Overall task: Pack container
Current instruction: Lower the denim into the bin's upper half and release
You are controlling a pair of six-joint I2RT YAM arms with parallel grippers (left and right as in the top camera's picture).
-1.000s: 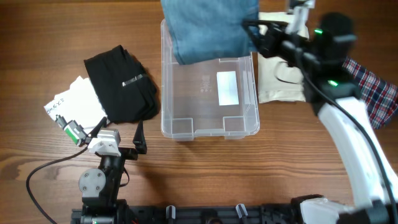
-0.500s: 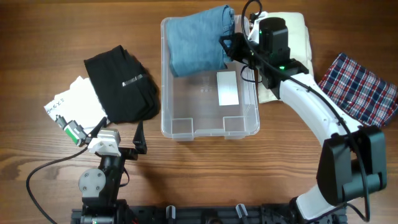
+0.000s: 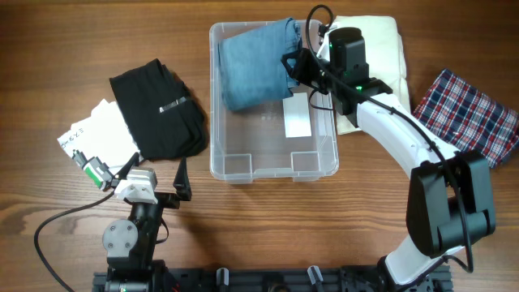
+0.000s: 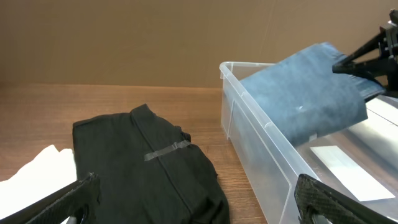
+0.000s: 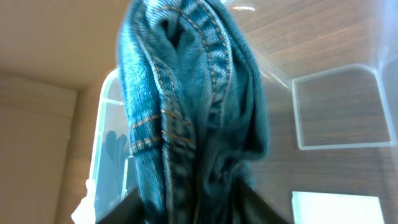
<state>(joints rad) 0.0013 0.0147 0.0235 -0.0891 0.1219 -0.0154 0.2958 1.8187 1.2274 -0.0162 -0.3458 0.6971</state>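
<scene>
The clear plastic container [image 3: 223, 166] stands mid-table with a white label [image 3: 298, 115] on its base. My right gripper [image 3: 290, 66] is opening to release folded blue jeans [image 3: 255, 63] inside the container's far end; the jeans fill the right wrist view [image 5: 186, 112]. The container [image 4: 261, 134] and the jeans [image 4: 305, 93] also show in the left wrist view. A folded black garment [image 3: 158, 109] lies left of the container. My left gripper [image 3: 180, 180] is open and empty near the front left, its fingertips [image 4: 320, 199] at the frame's lower corners.
A white cloth with a tag [image 3: 91, 130] lies under the black garment's left side. A folded cream garment [image 3: 381, 57] lies right of the container, and a plaid garment [image 3: 470, 105] lies at the far right.
My right gripper has carried the jeans down and leftward into the container's far end. The left arm has not moved.
</scene>
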